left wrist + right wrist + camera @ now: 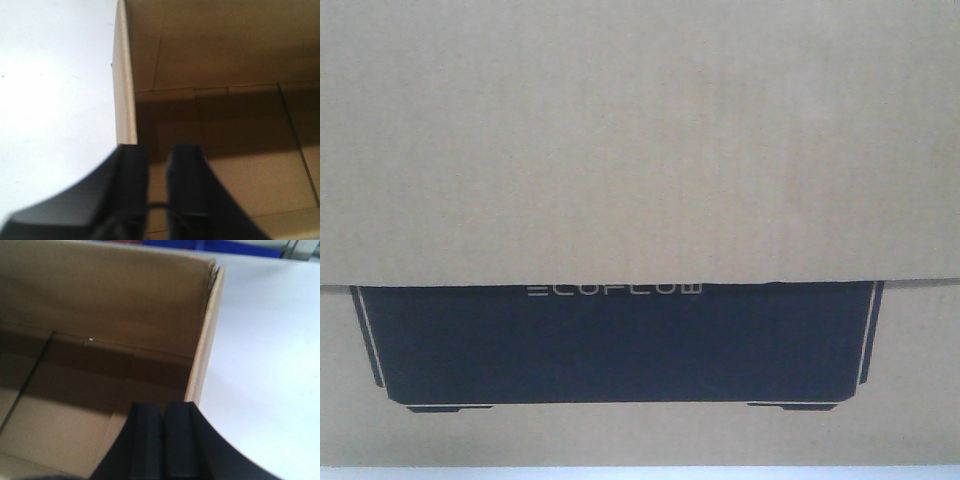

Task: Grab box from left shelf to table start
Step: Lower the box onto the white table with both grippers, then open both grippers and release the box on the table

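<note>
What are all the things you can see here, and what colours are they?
box: one, brown cardboard with a black panel and white ECOFLOW lettering; fills the front view, open inside in both wrist views.
white surface: one, white, under and beside the box in both wrist views.
blue things: count unclear, blue, blurred strip at the top of the right wrist view.
left gripper: one, black, straddling the box's side wall, one finger outside, one inside.
right gripper: one, black, fingers pressed together near the box's other side wall; whether it grips the wall is unclear.
</note>
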